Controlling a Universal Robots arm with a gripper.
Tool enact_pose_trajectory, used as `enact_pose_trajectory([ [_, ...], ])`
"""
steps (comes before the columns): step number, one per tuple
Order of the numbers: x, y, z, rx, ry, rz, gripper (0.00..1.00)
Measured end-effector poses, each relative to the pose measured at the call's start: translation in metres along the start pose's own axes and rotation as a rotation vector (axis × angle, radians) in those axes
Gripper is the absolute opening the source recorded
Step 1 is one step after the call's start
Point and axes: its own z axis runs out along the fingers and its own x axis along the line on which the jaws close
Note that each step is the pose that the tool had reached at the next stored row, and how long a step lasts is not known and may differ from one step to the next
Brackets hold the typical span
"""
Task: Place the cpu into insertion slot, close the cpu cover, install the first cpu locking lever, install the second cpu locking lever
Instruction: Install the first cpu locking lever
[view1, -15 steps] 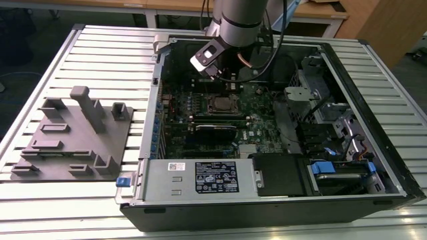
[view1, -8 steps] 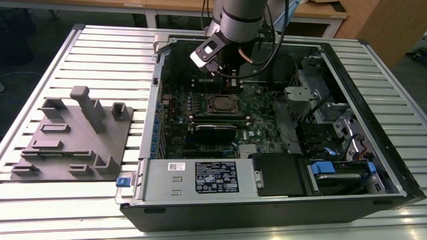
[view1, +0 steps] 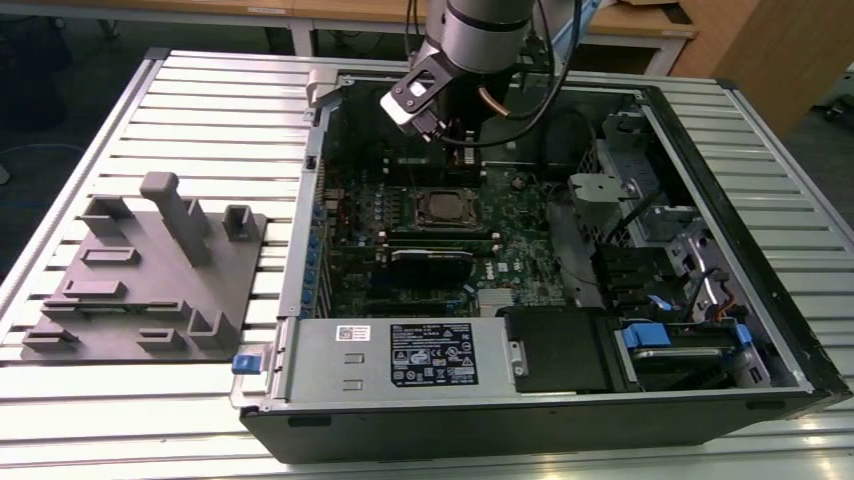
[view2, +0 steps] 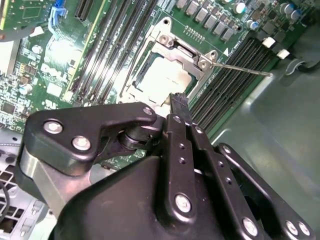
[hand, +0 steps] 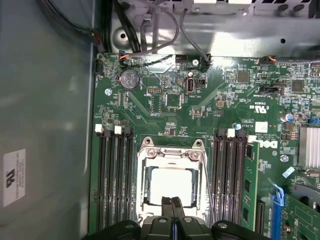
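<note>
Exterior view first: where is the arm working?
It is reaching down into the open computer case, which is lying on the ribbed metal desk. A grey fixture plate is sitting on the desk at the exterior view's left, just beside the case.

And what is the end effector doing?
In both wrist views it is hovering low over the green motherboard. Its two black fingertips are pressing together and carrying nothing. They are pointing at one edge of the socket; whether they are touching the metal there I cannot tell.

Where is the cpu sitting?
It is lying flat inside the insertion slot, between two banks of long black memory slots. Its pale top is showing through the window of the cpu cover, which is lying down over it.

Are the levers showing?
In the second wrist view one thin metal lever is sticking out from a corner of the socket and slanting over the memory slots beside it. I cannot tell whether anything is hooking it down
</note>
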Motion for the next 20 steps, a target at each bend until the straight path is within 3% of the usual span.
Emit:
enact_pose_trajectory([
  [13, 0.0, 0.0, -0.0015, 0.0003, 0.0, -0.006, 0.11],
  [20, -0.0001, -0.0003, -0.0015, 0.0045, -0.0019, -0.086, 0.11],
])
